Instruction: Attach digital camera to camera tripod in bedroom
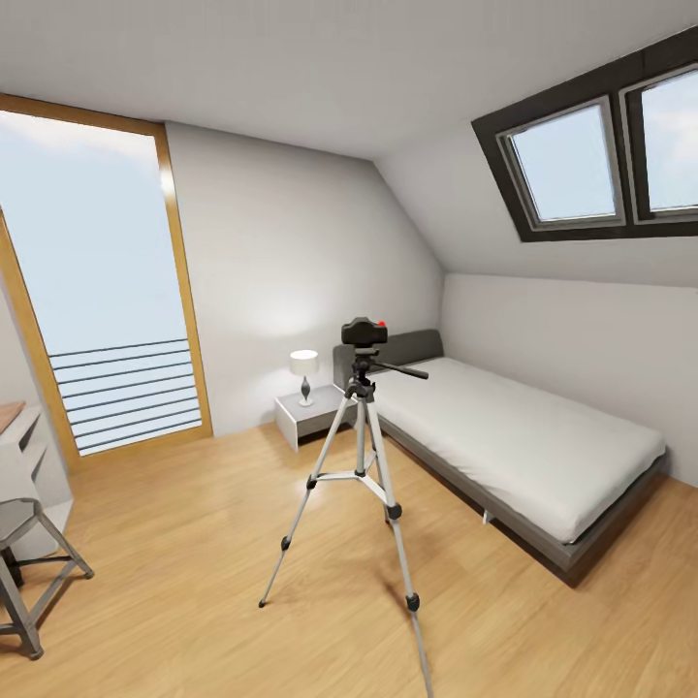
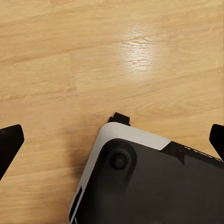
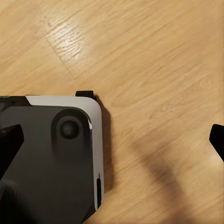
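Bedroom, one lot. Digital camera [image 1: 364, 333] sits atop the camera tripod [image 1: 362, 463], which stands on the wood floor [image 1: 194, 543] beside the bed [image 1: 514, 436]; mounting looks done (a judgement). Left gripper [image 2: 112, 140] and right gripper [image 3: 112, 140]: both spread wide, empty, hanging over the robot's base [image 2: 154, 186], presumably parked.

Small lamp [image 1: 304, 372] sitting on a white nightstand [image 1: 308, 416], tall window with wooden frame [image 1: 102, 281], grey stool [image 1: 29, 567] beside a desk [image 1: 21, 441].
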{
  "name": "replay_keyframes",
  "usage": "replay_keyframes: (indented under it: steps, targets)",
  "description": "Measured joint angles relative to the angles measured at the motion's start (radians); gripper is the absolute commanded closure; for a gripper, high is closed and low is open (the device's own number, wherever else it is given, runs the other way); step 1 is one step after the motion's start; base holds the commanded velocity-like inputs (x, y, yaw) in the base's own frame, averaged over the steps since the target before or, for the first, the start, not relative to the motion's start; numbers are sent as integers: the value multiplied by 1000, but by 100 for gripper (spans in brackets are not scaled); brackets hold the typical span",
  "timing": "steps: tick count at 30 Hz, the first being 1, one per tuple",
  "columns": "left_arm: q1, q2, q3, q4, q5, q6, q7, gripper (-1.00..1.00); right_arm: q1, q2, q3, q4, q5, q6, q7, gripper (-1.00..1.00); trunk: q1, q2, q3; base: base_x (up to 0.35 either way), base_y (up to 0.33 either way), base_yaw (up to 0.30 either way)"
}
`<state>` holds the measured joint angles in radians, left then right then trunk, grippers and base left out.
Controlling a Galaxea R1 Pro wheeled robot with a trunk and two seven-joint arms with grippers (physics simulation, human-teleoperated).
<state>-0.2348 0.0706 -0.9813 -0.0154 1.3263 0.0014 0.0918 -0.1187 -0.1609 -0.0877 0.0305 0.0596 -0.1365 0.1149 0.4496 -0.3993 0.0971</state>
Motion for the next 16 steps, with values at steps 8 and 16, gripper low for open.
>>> replay_keyframes:
  steps: [8,16]
  targets:
    - [0,-2,0,2,-1,0,0,-100,0,4,0,0,5,-2,0,-100,0,0,0,0,0,0]
    - [0,-2,1,0,0,0,0,-100,0,5,1,0,6,-4,0,-100,0,0,0,0,0,0]
